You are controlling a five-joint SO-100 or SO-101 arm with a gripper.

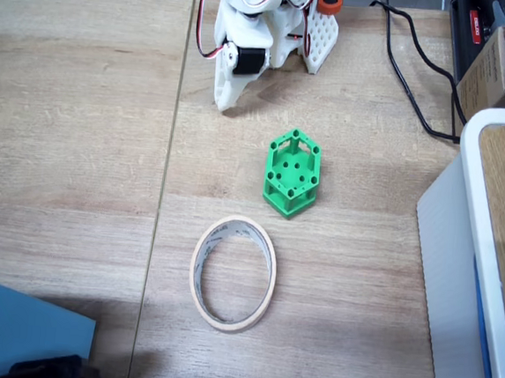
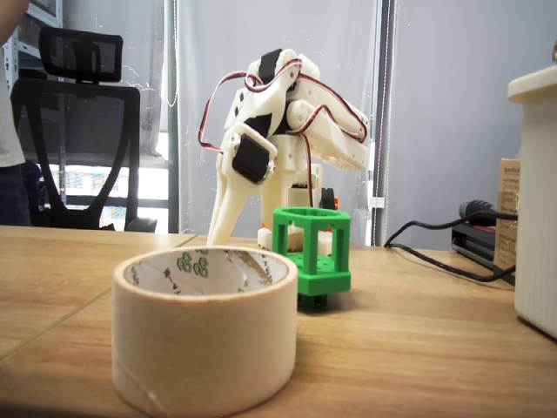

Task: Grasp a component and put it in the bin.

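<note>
Table (image 1: 80, 139) bearing component (image 1: 291, 172), bin (image 1: 233, 272)

- My arm (image 1: 266, 31) is cut off by the top edge in the view from above.
- From the low side view, the tape ring (image 2: 204, 335) hides the lower left part of the green piece (image 2: 315, 252), and the bottom edge cuts the ring off.
- My gripper (image 2: 228, 222) points down, and my fingers are shut.
- The big white box (image 1: 467, 261) runs off the right edge.
</note>
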